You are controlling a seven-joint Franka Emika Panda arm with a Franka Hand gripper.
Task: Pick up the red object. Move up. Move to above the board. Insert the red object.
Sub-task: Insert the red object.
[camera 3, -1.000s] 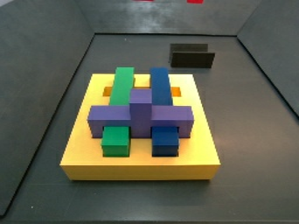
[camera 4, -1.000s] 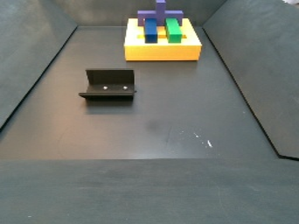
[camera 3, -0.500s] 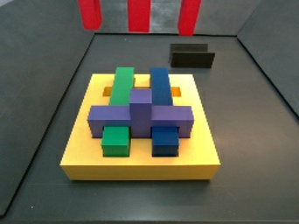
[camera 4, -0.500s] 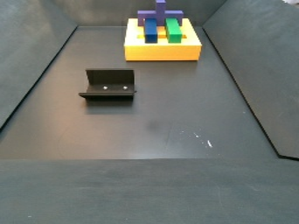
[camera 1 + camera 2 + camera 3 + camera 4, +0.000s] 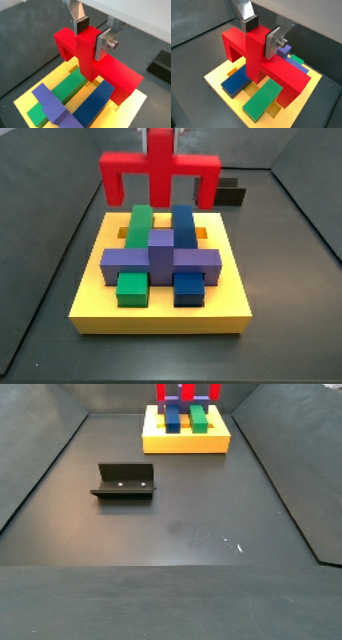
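My gripper (image 5: 92, 35) is shut on the central stem of the red object (image 5: 87, 56), seen in both wrist views (image 5: 254, 55). The silver fingers (image 5: 274, 42) clamp the stem from both sides. The piece hangs crossbar up, legs pointing down, a little above the far end of the yellow board (image 5: 160, 314). In a side view the red object (image 5: 160, 168) hovers over the green block (image 5: 140, 220) and blue block (image 5: 182, 220). The purple block (image 5: 160, 260) crosses them. In a side view the red object (image 5: 187, 392) is cut off by the frame above the board (image 5: 187, 444).
The fixture (image 5: 124, 481) stands on the dark floor well apart from the board; in a side view it (image 5: 233, 195) is partly hidden behind a red leg. Grey walls enclose the floor (image 5: 174, 534).
The red object has come down into the side view, from only its leg tips showing to the whole piece hanging over the board's far end. The board and fixture have not moved.
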